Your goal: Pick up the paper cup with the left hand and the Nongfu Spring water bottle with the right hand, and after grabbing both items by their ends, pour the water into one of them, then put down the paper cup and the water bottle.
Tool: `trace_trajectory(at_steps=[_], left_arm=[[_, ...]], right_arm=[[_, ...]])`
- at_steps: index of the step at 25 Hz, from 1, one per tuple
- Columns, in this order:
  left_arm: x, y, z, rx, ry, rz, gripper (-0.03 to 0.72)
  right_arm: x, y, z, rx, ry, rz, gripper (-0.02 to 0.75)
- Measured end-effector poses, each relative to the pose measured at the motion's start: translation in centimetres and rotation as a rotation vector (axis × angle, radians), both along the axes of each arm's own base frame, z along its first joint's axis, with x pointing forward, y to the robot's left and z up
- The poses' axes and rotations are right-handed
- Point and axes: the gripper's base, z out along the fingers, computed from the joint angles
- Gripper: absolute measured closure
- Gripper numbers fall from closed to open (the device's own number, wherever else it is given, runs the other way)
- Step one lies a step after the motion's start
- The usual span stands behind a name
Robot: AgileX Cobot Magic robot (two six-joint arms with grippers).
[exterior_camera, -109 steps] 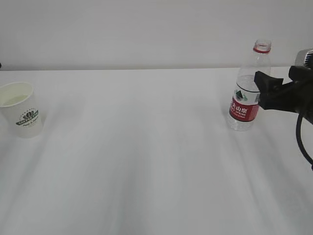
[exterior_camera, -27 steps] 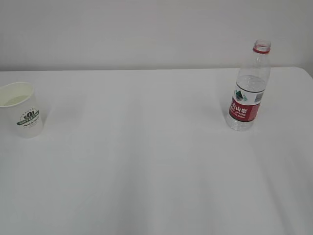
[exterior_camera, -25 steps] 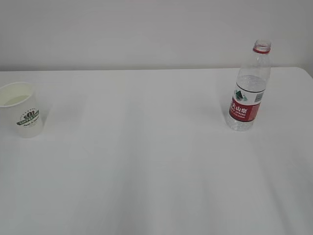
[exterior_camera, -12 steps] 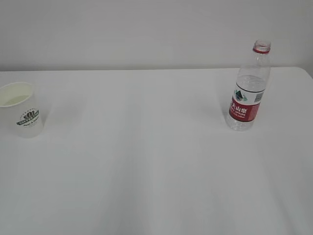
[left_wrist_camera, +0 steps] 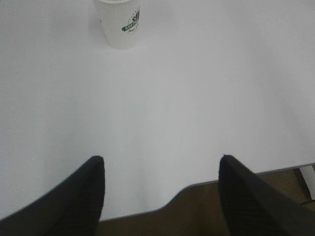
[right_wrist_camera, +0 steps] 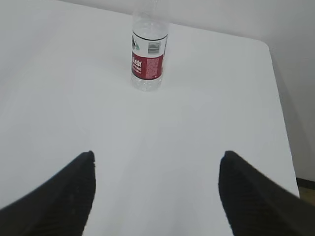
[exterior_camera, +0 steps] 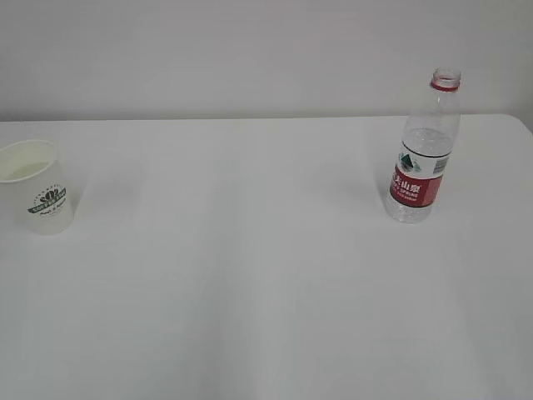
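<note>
Two things stand on the white table (exterior_camera: 266,275), well apart from each other. In the exterior view the paper cup (exterior_camera: 37,187) sits upright at about nine o'clock near the left edge, its green logo facing the camera and its pale inside showing. The water bottle (exterior_camera: 425,150) stands upright at about two o'clock, uncapped, with a red ring at the neck and a red label below a green and white band; whether there is water in it cannot be told. Neither arm shows in that view. In the left wrist view the left hand (left_wrist_camera: 161,164) hangs over the near edge of the table, its two black fingers (left_wrist_camera: 74,201) spread wide and grasping nothing, with the cup (left_wrist_camera: 120,22) far ahead at about eleven o'clock, cut off by the top of the frame. In the right wrist view the right hand (right_wrist_camera: 157,160) is also released, its black fingers (right_wrist_camera: 64,196) wide apart with only bare table between them, and the bottle (right_wrist_camera: 147,54) stands ahead at about twelve o'clock, well clear of the fingers, near the far right corner of the table.
</note>
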Motion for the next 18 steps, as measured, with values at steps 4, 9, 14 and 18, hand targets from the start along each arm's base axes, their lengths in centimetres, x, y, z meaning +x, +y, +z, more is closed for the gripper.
trace_trajectory(at_steps=[4, 9, 14, 18], left_arm=[[0.4, -0.2, -0.8, -0.006, 0.011, -0.004, 0.174], [0.5, -0.2, -0.8, -0.013, 0.000, -0.007, 0.185], [0.6, -0.3, -1.2, -0.015, 0.012, -0.009, 0.218], [0.6, -0.3, -1.2, -0.016, 0.012, -0.009, 0.223]], right_arm=[[-0.4, -0.1, 0.2, -0.003, 0.026, -0.001, 0.145], [-0.7, -0.1, 0.0, -0.008, 0.069, -0.003, 0.145], [-1.1, -0.2, -0.2, -0.015, 0.129, -0.005, 0.145], [-1.2, -0.2, -0.3, -0.016, 0.148, -0.004, 0.145]])
